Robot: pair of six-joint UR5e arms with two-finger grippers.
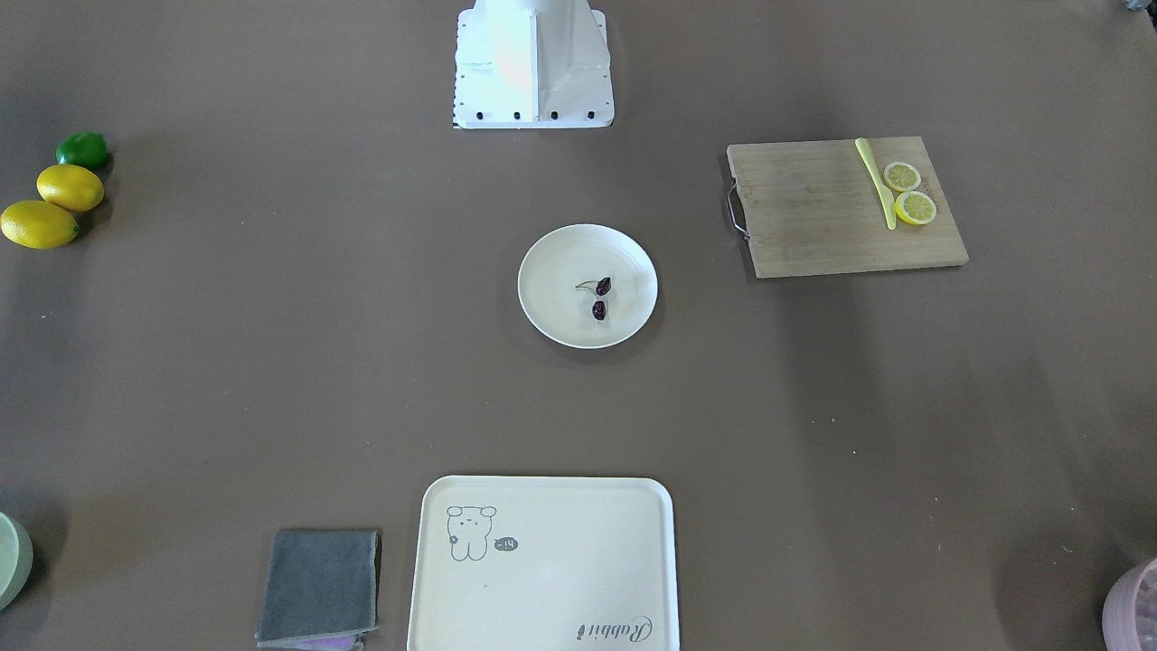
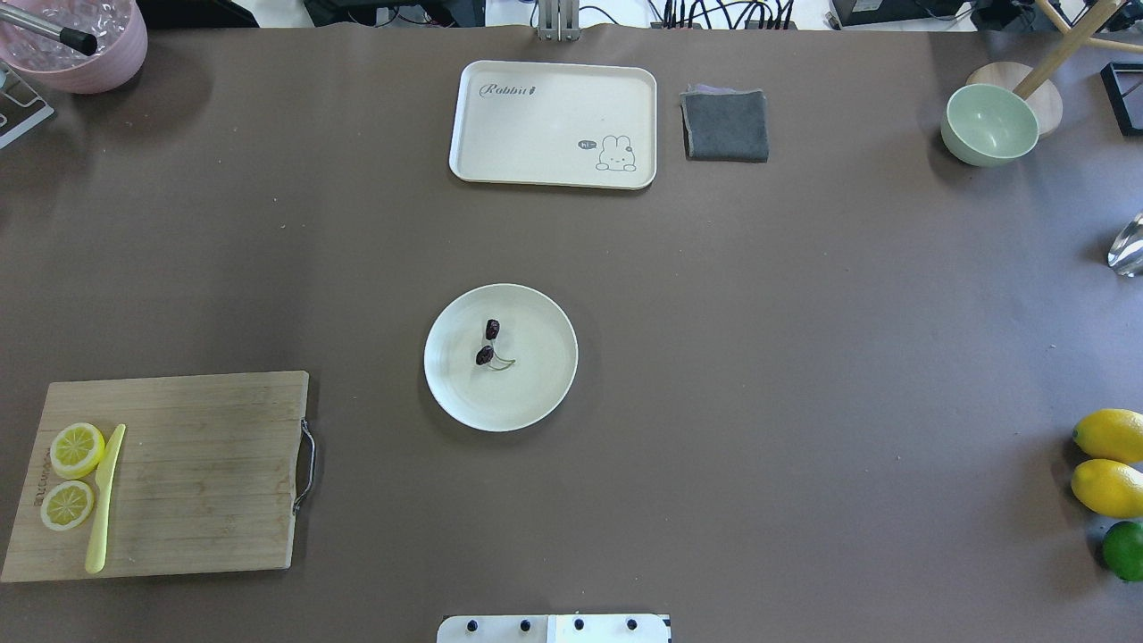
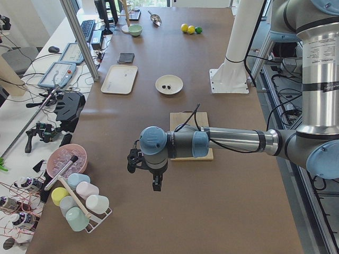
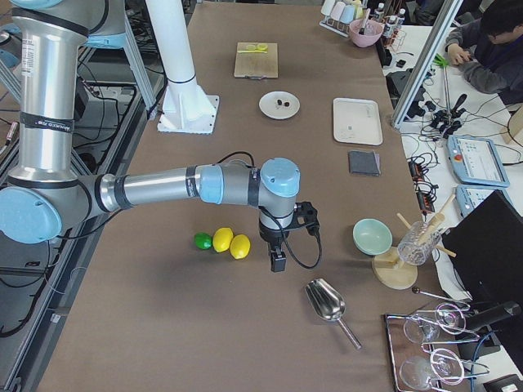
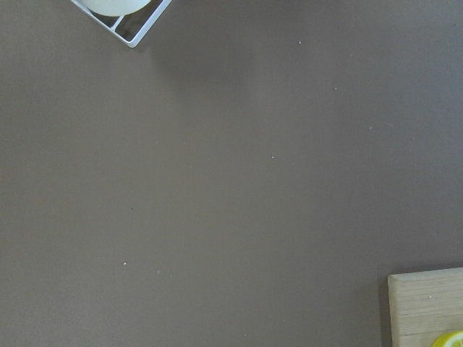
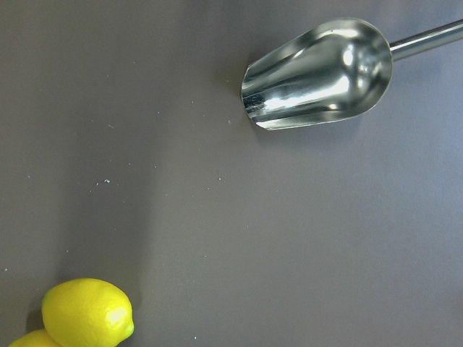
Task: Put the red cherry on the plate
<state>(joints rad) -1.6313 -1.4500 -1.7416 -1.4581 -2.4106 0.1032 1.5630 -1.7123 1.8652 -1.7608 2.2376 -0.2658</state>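
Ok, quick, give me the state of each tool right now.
Left tool: empty; whether open or closed cannot be told, it shows only in a side view.
Right tool: empty; whether open or closed cannot be told, it shows only in a side view.

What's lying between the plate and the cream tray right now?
Nothing. In the overhead view the stretch of brown table between the plate and the tray is bare.

**Q:** First entry on your feed?

**A:** I log one long table (image 2: 804, 357), brown matte covering, evenly lit, with soft shadows.

**Q:** And beside it?

**A:** I list a white side bench (image 3: 21, 114) strewn with cables and two teach pendants (image 3: 57, 74). There are aluminium frame posts (image 3: 79, 37), and a seated person (image 4: 490, 49) at the bench. The floor (image 3: 275, 90) is dark, with cables trailing.
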